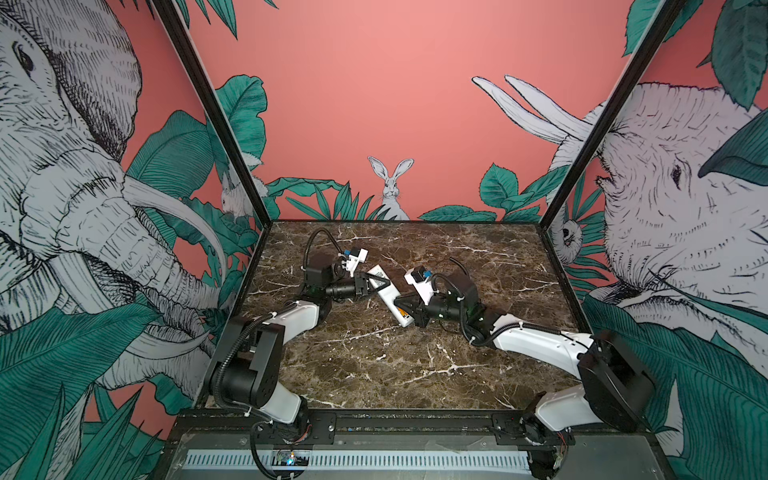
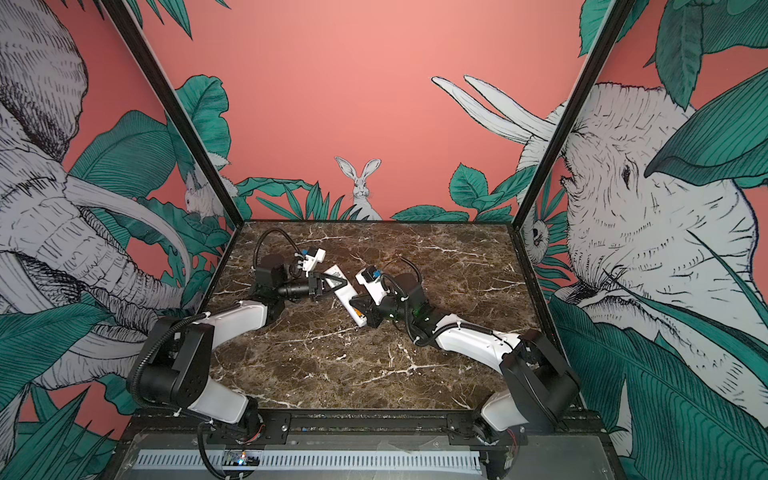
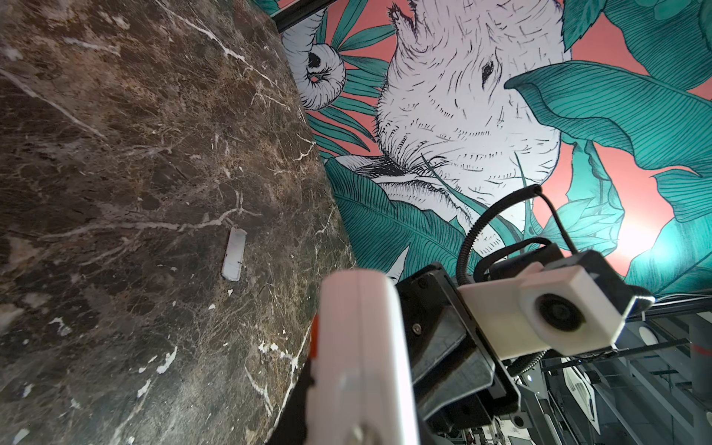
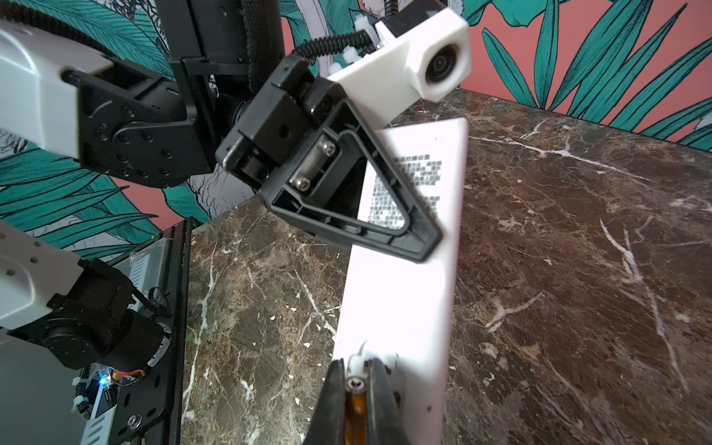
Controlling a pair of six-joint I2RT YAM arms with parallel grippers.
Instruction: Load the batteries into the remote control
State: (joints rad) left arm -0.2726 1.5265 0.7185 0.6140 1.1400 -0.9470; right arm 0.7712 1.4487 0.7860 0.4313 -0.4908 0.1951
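Observation:
The remote control point(image 1: 387, 296) point(image 2: 343, 296) is held slantwise above mid-table with its plain white back and printed label point(image 4: 418, 185) up. My left gripper point(image 1: 382, 286) point(image 2: 337, 286) is shut on its far end, one triangular finger point(image 4: 370, 219) lying across the label. In the left wrist view the remote point(image 3: 362, 346) shows edge-on. My right gripper point(image 1: 402, 306) point(image 4: 356, 385) is at the remote's near end, shut on an orange battery point(image 4: 354, 412) point(image 1: 401, 313). The battery's metal tip touches the open end of the remote point(image 4: 404, 293). The compartment itself is hidden by my fingers.
A small white battery cover point(image 3: 234, 254) lies loose on the brown marble table point(image 1: 374, 365), off to the remote's side. Patterned walls enclose the table on three sides. Both arms lean in from the front rail point(image 1: 415, 419).

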